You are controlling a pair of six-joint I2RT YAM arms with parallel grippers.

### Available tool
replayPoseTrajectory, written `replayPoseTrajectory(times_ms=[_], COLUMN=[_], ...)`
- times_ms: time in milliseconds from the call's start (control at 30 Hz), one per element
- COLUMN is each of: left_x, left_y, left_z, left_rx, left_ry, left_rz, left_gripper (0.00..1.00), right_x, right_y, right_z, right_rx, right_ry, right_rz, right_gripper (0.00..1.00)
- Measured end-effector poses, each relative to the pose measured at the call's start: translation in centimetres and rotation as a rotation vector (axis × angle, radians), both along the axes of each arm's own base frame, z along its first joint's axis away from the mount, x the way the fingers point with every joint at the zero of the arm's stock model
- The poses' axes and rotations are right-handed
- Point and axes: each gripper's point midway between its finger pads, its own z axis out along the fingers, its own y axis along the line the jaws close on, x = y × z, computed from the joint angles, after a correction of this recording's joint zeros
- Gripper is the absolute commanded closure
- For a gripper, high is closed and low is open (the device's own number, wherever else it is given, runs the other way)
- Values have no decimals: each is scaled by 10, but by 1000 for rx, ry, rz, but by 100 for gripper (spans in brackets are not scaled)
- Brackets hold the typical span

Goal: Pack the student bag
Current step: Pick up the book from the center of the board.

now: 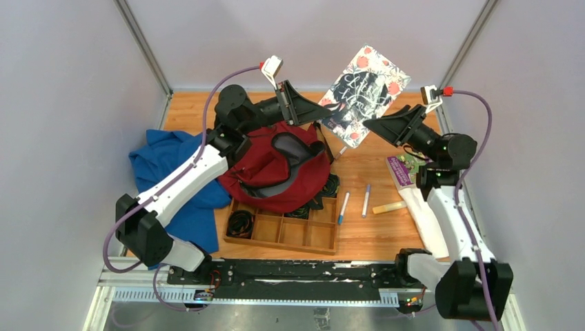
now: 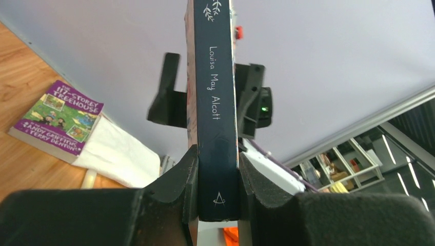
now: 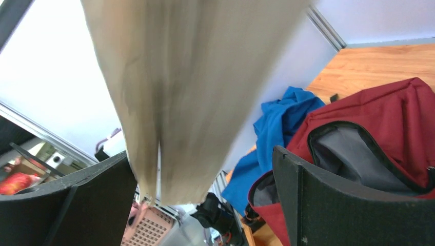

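Note:
The dark red student bag point(image 1: 283, 162) lies on the table with its top unzipped, showing grey lining; it also shows in the right wrist view point(image 3: 390, 102). My left gripper point(image 1: 324, 110) is shut on the lower spine of a floral-covered book point(image 1: 363, 96), holding it in the air above and behind the bag. The dark blue spine point(image 2: 215, 102) sits clamped between my left gripper's point(image 2: 218, 179) jaws. My right gripper point(image 1: 372, 124) is open around the book's page edge point(image 3: 184, 92); its right finger point(image 3: 354, 200) stands well apart from the pages.
A blue cloth point(image 1: 172, 172) lies left of the bag. A wooden compartment tray point(image 1: 283, 231) sits in front of it. Two pens point(image 1: 343, 207) and a yellow stick point(image 1: 390, 207) lie right of the tray. A purple book point(image 1: 407, 169) rests beside a white cloth point(image 1: 431, 214).

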Motion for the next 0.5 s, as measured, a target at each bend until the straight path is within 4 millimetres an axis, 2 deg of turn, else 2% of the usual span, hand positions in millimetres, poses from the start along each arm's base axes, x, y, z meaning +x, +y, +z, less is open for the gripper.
replayPoseTrajectory(times_ms=[167, 333, 400, 500], left_x=[-10, -16, -19, -21], left_y=[2, 3, 4, 5], left_z=[6, 9, 11, 12], left_rx=[-7, -10, -13, -14], left_ry=[1, 7, 5, 1], left_rz=[-35, -59, -67, -75], left_gripper=[100, 100, 100, 100], right_x=[14, 3, -2, -9], right_y=[2, 10, 14, 23], right_z=[-3, 12, 18, 27], right_rx=[91, 131, 144, 172], right_ry=[43, -8, -31, -51], right_rz=[36, 64, 75, 103], right_gripper=[0, 1, 6, 29])
